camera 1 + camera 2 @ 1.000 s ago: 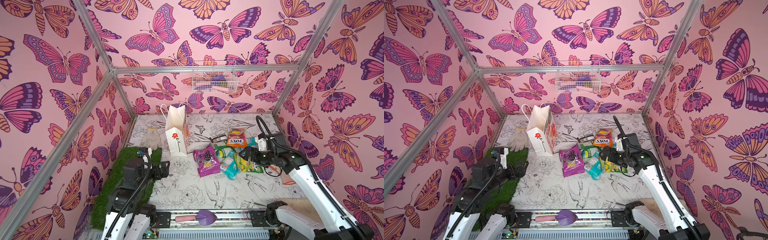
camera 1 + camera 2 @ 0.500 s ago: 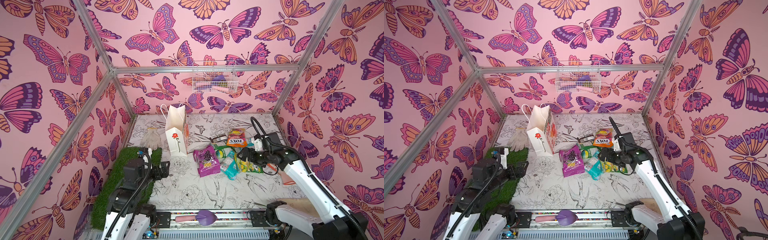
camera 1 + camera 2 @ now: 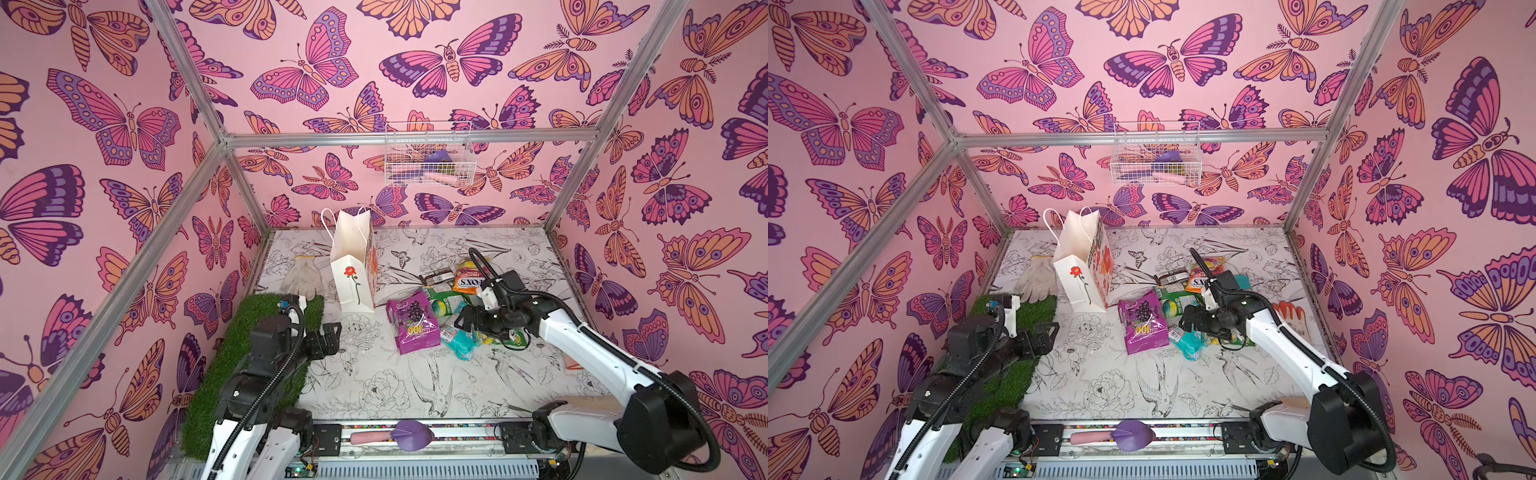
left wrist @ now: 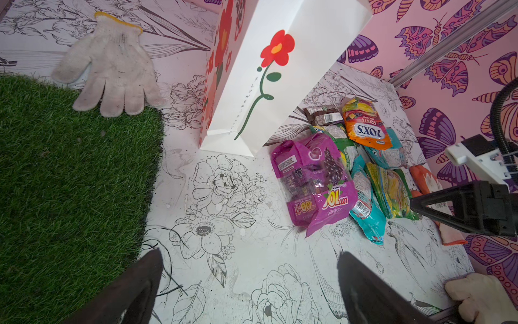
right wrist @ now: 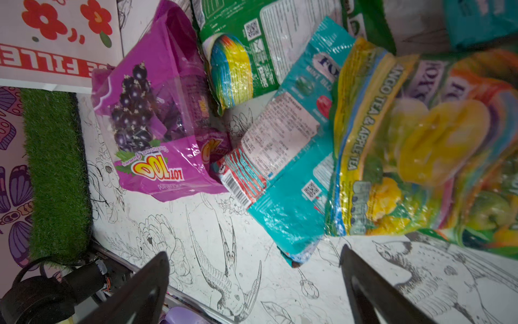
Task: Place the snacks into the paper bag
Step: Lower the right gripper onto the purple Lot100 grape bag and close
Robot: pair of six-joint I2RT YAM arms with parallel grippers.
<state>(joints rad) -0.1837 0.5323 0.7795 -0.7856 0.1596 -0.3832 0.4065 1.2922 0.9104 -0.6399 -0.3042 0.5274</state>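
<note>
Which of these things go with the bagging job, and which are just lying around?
Job: paper bag, purple grape pack, orange FOX'S bag, yellow-green bag, teal packet, green packet, dark brown bar.
Lying about: white glove, orange glove, grass mat, wire basket.

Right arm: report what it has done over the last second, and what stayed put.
The right gripper has swung left over the snacks toward the purple grape pack, jaws open, holding nothing. Nothing was gripped or released. The left gripper, the paper bag and the snacks stayed as they were.
</note>
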